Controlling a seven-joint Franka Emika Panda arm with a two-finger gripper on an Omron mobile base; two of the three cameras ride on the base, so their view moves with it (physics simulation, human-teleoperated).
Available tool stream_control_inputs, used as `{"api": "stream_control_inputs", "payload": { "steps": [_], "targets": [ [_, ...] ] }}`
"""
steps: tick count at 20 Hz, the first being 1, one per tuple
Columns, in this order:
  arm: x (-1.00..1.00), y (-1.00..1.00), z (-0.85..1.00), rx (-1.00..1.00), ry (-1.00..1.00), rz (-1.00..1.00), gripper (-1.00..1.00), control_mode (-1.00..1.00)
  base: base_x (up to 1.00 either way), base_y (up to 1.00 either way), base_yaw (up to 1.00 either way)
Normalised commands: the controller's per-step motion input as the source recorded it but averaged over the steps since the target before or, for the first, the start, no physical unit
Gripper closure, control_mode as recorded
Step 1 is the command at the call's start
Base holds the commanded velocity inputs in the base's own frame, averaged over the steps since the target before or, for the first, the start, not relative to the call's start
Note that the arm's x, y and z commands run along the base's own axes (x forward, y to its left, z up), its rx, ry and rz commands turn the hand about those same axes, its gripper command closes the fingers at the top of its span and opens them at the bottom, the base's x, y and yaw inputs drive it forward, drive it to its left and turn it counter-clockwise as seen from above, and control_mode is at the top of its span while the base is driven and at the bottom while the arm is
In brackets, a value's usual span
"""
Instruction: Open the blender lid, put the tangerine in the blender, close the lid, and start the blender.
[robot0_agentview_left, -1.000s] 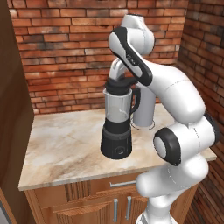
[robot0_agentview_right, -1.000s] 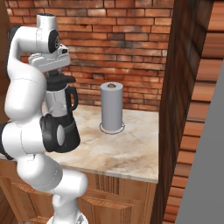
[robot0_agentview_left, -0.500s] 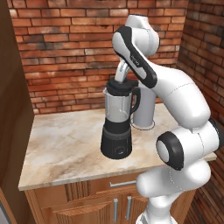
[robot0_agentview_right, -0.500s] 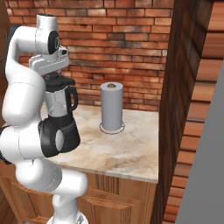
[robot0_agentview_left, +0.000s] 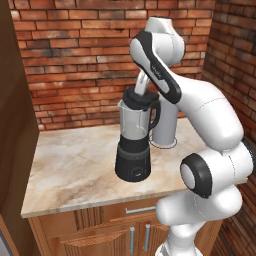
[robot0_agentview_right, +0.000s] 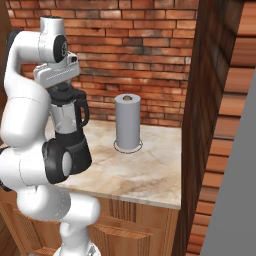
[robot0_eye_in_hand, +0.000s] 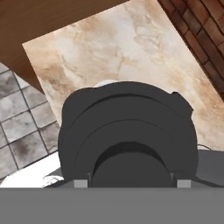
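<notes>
— One risk stands out: the gripper (robot0_agentview_left: 136, 96) sits right on the blender lid (robot0_eye_in_hand: 127, 131), atop the blender (robot0_agentview_left: 134, 142) on the counter (robot0_agentview_left: 75, 160). Whether its fingers are closed cannot be told.
— An off-centre pull could tip the jar toward the paper towel roll (robot0_agentview_right: 127, 122).
— Any writing?
— None legible.

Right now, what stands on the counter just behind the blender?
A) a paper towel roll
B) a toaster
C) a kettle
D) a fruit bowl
A: a grey-white paper towel roll stands upright on the counter behind the blender, near the brick wall.
</notes>
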Motion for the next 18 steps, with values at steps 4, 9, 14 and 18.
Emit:
{"api": "stream_control_inputs", "payload": {
  "steps": [4, 9, 14, 18],
  "targets": [
    [0.00, 0.06, -0.45, -0.09, 0.09, 0.00, 1.00, -1.00, 0.00, 0.00, 0.00],
    [0.03, 0.13, -0.48, -0.10, 0.09, 0.00, 1.00, -1.00, 0.00, 0.00, 0.00],
    [0.01, 0.18, -0.27, -0.08, 0.04, 0.00, 1.00, -1.00, 0.00, 0.00, 0.00],
    [0.00, 0.11, -0.37, -0.04, 0.02, 0.00, 1.00, -1.00, 0.00, 0.00, 0.00]
  ]
}}
